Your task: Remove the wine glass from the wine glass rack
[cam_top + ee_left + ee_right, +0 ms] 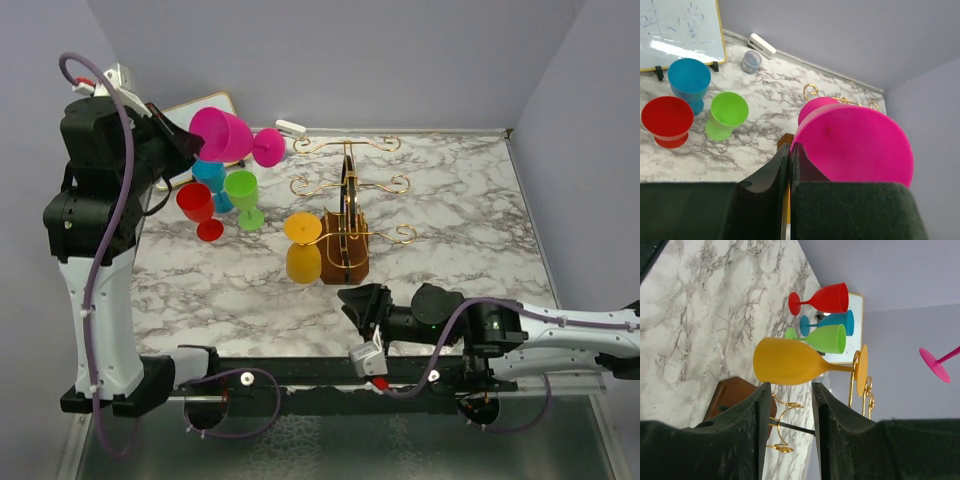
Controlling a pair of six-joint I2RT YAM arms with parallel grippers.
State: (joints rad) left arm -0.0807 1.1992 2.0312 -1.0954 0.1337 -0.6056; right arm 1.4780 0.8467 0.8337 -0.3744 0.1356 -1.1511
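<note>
Closest to the lens, the two dark fingers [760, 430] of the right tool [789, 389] were seen spread apart and released, with nothing gripped between them. Just ahead of their tips, the bowl of the yellow wine glass [785, 362] was lined up with the gap; whether it was touched could not be told. That glass was hung upside down, its foot caught on a curled arm of the wine glass rack [860, 385]. This is judged to be why the tool was set low and level with the bowl rather than above it.

The left tool [185, 148] was raised well above the tabletop [450, 200] and clenched on the magenta wine glass [228, 135]. That glass was held on its side, already off the rack, probably to keep it out of the way. Below that tool, a red glass [197, 203], a blue glass [209, 178] and a green glass [242, 190] were stood upright.

In the left wrist view only nearly closed fingers [765, 180] beside a large magenta bowl were shown, and the exact hold was hidden. The free stem and foot were shown by the overhead and right wrist views. The yellow glass's side profile was given only by the right wrist view.
</note>
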